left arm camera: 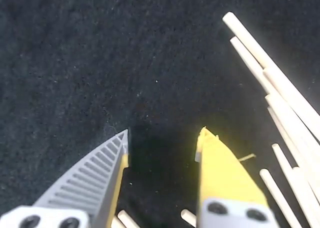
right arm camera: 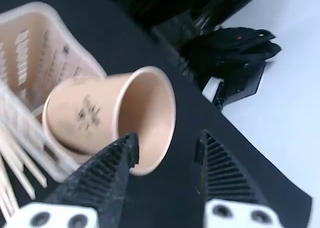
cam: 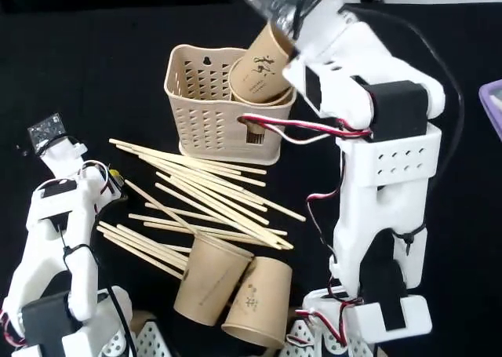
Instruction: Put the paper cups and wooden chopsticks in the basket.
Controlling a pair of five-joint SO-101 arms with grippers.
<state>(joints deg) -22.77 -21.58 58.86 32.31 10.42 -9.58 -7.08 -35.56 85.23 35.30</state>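
Right tool (cam: 296,43) (right arm camera: 167,140): up over the far right corner of the basket; its jaws stand apart with black cloth showing between them; one jaw tip overlaps the rim of the tilted paper cup in the right wrist view, and nothing is clamped
Left tool (cam: 114,180) (left arm camera: 164,133): low over the worktop at the left end of the chopstick pile; jaws parted and holding nothing; chopstick ends lie just beside one jaw
Basket (cam: 205,114) (right arm camera: 30,42): beige slotted plastic; upright on the worktop, just beyond the chopsticks
Tilted paper cup (cam: 261,67) (right arm camera: 95,112): in the right end of the basket; leaning, with its base down inside and its mouth up and out over the basket's rim toward the right tool
Second cup (cam: 274,100): only a curved rim is seen, just under the tilted cup inside the basket
Two paper cups (cam: 212,278): lying on their sides on the worktop near the arm bases; touching side by side; the left one's rim lies against the near edge of the chopstick pile
Wooden chopsticks (cam: 205,200) (left arm camera: 280,102): loose, criss-crossed heap on the worktop between the basket and the two lying cups; none in the basket as far as can be seen
Wires (cam: 294,128): red and white leads from the right arm, hanging across the basket's front right corner
Worktop (cam: 94,67): covered in black cloth
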